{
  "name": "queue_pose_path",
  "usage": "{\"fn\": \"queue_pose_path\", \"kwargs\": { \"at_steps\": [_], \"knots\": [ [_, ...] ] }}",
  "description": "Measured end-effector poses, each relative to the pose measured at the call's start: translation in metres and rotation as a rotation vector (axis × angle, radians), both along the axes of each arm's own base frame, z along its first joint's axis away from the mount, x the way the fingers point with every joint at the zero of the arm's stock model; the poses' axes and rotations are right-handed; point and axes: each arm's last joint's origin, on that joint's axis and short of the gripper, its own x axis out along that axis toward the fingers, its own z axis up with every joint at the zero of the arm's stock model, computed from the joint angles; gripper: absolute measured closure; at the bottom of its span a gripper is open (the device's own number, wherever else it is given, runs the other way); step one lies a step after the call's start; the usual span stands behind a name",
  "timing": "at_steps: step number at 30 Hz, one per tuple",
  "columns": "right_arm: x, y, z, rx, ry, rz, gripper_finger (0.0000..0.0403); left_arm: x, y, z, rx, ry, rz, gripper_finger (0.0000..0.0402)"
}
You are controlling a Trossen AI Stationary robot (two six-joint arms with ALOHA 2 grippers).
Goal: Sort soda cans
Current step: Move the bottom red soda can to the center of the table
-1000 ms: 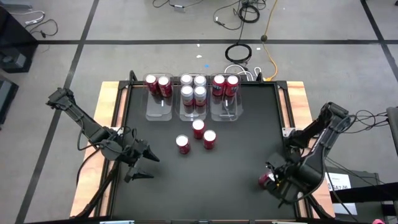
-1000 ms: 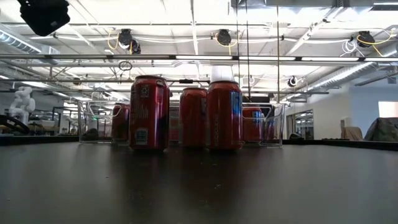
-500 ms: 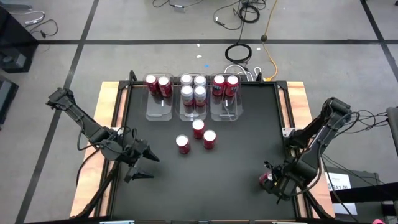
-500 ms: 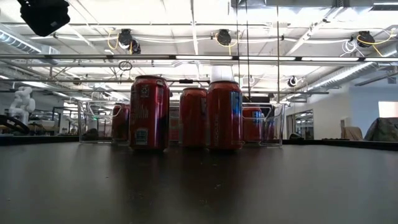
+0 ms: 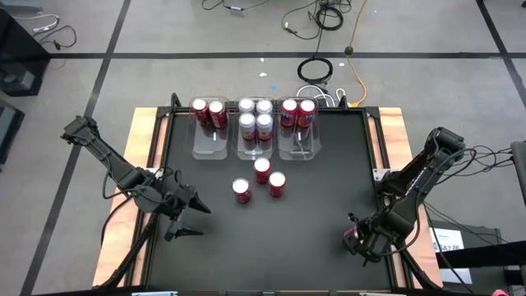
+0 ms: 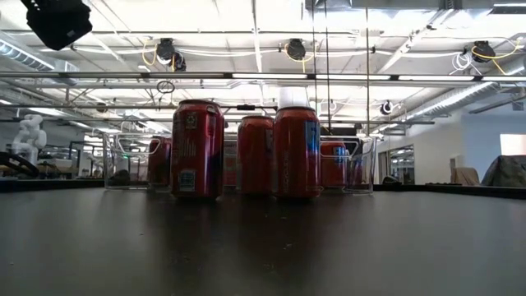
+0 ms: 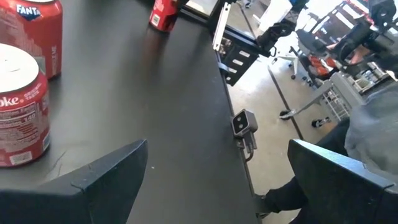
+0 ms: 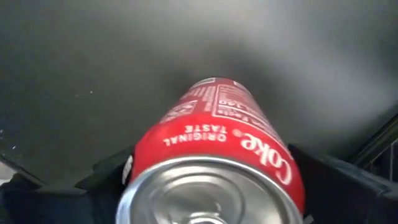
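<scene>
Between the fingers of the right claw (image 5: 355, 239), at the near right corner of the table (image 5: 329, 189), stands one red can (image 5: 351, 238). The right wrist view shows this can (image 8: 214, 155) filling the gap, a dark finger (image 8: 348, 186) on each side of it; whether the fingers press its wall cannot be told, so the claw's state is recorded as undetermined.

The left claw (image 5: 196, 219) hovers over the table's left half with its two fingers spread wide and nothing between them. Ahead of it and toward the table's middle stand three loose red cans (image 5: 261, 179), close together but apart from one another. Two of them, a Coke can (image 7: 18, 115) and a Fanta can (image 7: 34, 31), show just beyond this claw's fingers (image 7: 106, 180) in its wrist view.

Farther from both claws, along the far edge, stand three clear bins (image 5: 255, 144) side by side. The bin nearest the left claw's side holds two red cans (image 5: 209, 111). The middle bin holds four silver cans (image 5: 256, 117). The bin on the right claw's side holds two red cans (image 5: 297, 111).

In the low view the loose cans (image 6: 246, 152) stand upright in front of the bins (image 6: 362, 164).
</scene>
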Motion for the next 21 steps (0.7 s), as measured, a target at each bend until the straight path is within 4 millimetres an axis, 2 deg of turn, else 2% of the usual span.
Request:
{"fn": "queue_pose_path", "kwargs": {
  "at_steps": [8, 14, 21],
  "knots": [
    [0.0, 0.0, 0.0, 0.001, 0.004, -0.032, 0.0107, -0.001, 0.001, -0.004, 0.037, 0.035, -0.003, 0.0006],
    [0.004, 0.001, 0.004, 0.018, -0.02, -0.066, 0.0108, -0.007, 0.007, -0.017, 0.145, 0.143, 0.022, 0.0006],
    [0.029, 0.002, 0.037, -0.006, -0.219, -0.084, 0.0106, -0.013, 0.015, -0.029, 0.275, 0.248, 0.08, 0.0006]
  ]
}}
